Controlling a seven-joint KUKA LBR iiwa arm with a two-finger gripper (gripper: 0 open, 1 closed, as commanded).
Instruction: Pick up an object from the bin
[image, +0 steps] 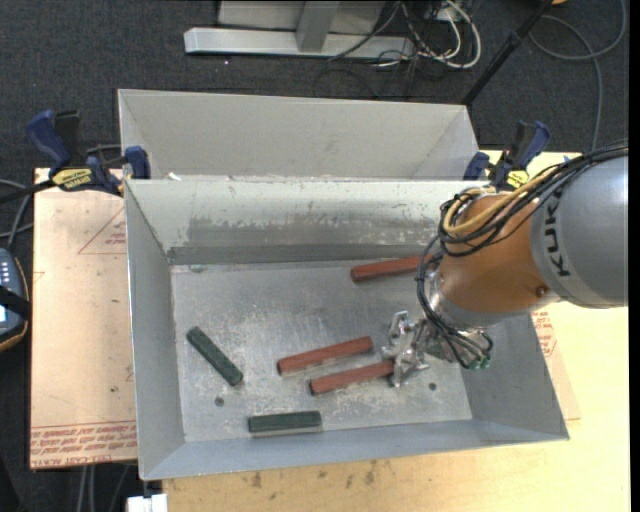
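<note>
In the grey metal bin (150, 300) nothing is lifted yet. Three red-brown bars (325, 356) and two dark green bars (214, 357) all lie flat on its floor, so I judge the pick itself is still to do. My arm (500, 270) comes in over the right rim, its orange-covered wrist bent down toward the right half of the floor. My claw (403, 362) sits low at the right end of the lower red-brown bar (345, 381), the nearer of the two lying side by side mid-floor. It is touching that end or just above it. I cannot tell whether my claw is open or closed there. Left to do: a sure grip, then the lift clear.
</note>
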